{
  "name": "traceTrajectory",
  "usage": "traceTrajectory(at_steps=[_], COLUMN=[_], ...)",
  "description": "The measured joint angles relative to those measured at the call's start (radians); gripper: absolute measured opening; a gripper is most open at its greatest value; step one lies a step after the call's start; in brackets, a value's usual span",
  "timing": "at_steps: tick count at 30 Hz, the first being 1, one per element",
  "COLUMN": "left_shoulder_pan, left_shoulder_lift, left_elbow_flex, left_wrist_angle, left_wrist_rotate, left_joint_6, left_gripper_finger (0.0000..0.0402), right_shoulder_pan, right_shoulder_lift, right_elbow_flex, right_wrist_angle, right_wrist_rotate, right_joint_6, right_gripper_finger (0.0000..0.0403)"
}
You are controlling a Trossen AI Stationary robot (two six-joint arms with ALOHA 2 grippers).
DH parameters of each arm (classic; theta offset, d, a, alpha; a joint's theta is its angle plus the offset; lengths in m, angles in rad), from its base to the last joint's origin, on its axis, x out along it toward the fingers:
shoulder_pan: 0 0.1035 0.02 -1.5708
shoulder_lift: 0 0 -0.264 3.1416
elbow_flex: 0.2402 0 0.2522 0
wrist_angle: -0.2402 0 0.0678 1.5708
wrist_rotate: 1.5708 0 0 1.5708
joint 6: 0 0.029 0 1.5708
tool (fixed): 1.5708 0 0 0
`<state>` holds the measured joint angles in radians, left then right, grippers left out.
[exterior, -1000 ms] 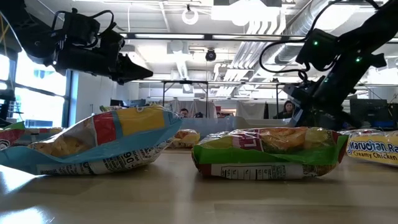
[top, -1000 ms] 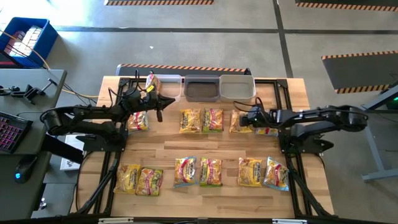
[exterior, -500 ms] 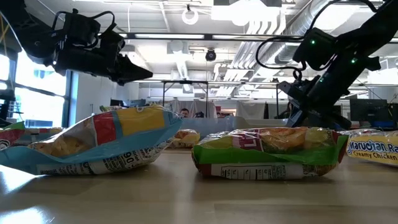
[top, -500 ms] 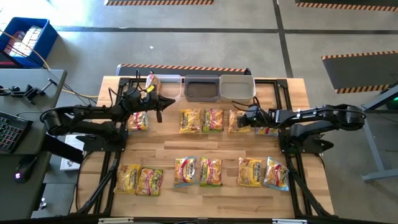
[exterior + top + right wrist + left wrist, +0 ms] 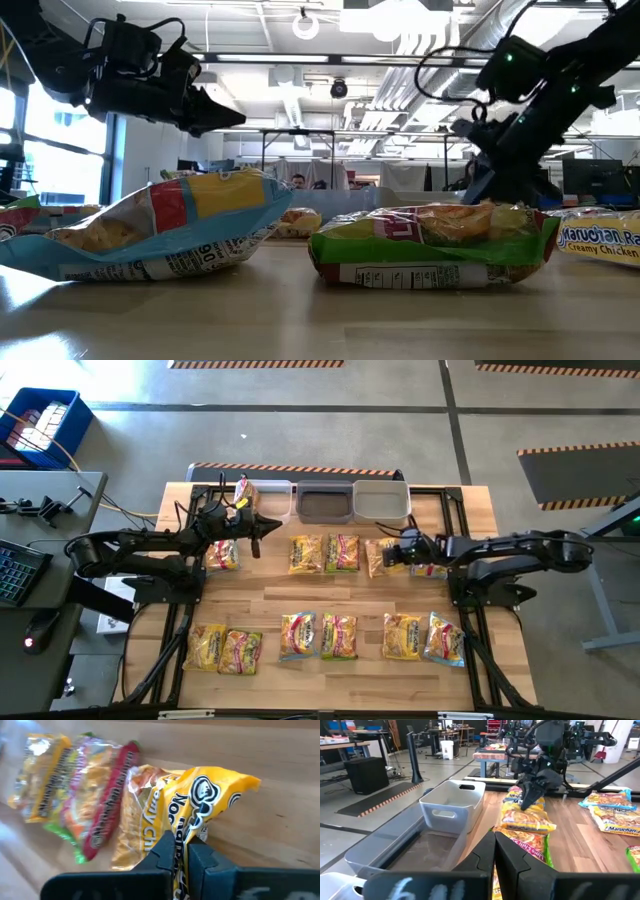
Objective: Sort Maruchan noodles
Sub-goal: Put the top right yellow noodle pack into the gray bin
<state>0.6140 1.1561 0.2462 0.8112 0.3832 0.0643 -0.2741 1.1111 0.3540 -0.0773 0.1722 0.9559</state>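
Several Maruchan noodle packets lie flat on the wooden table in two rows, a far row point(image 5: 306, 553) and a near row point(image 5: 338, 636). My right gripper point(image 5: 394, 552) is shut on a yellow packet point(image 5: 376, 557) in the far row, also seen in the right wrist view point(image 5: 200, 800) and the left wrist view point(image 5: 527, 817). Beside that yellow packet lies a green-and-red one point(image 5: 95, 805). My left gripper point(image 5: 255, 526) hangs shut above the table near the left bin point(image 5: 265, 495), with nothing in it. My right gripper pinches the yellow packet's right-hand end point(image 5: 189, 831) between its two fingers. The fingers slant down from the table's right side. The plastic puckers at the pinch; that end is raised a little, while the packet's left part point(image 5: 135, 835) lies on the table.
Three bins stand side by side at the far edge: the left one, a dark middle one point(image 5: 325, 501) and a pale right one point(image 5: 382, 499). Another packet point(image 5: 430, 570) lies under my right arm. Bare wood point(image 5: 330, 592) runs between the two rows.
My right gripper has shut on the yellow packet's right end. The packet now looks narrower and bunched, its right end drawn up while its left part stays on the table.
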Motion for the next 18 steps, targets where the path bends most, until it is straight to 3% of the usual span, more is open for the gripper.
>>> traceTrajectory(at_steps=[5, 10, 18], left_shoulder_pan=[0.0, 0.0, 0.0], left_shoulder_lift=[0.0, 0.0, 0.0], left_elbow_flex=[0.0, 0.0, 0.0], left_wrist_angle=[0.0, 0.0, -0.001], left_wrist_rotate=[0.0, -0.002, -0.003], left_joint_6=[0.0, -0.002, -0.01], left_gripper_finger=[0.0, 0.0, 0.0], right_shoulder_pan=[0.0, -0.024, -0.172], right_shoulder_lift=[-0.05, -0.037, 0.152], right_elbow_flex=[0.137, 0.419, 0.865], right_wrist_angle=[-0.155, -0.457, -0.864], right_wrist_rotate=[0.018, 0.11, 0.222], right_joint_6=[-0.059, -0.123, -0.165], right_gripper_finger=[0.0002, 0.0002, 0.0002])
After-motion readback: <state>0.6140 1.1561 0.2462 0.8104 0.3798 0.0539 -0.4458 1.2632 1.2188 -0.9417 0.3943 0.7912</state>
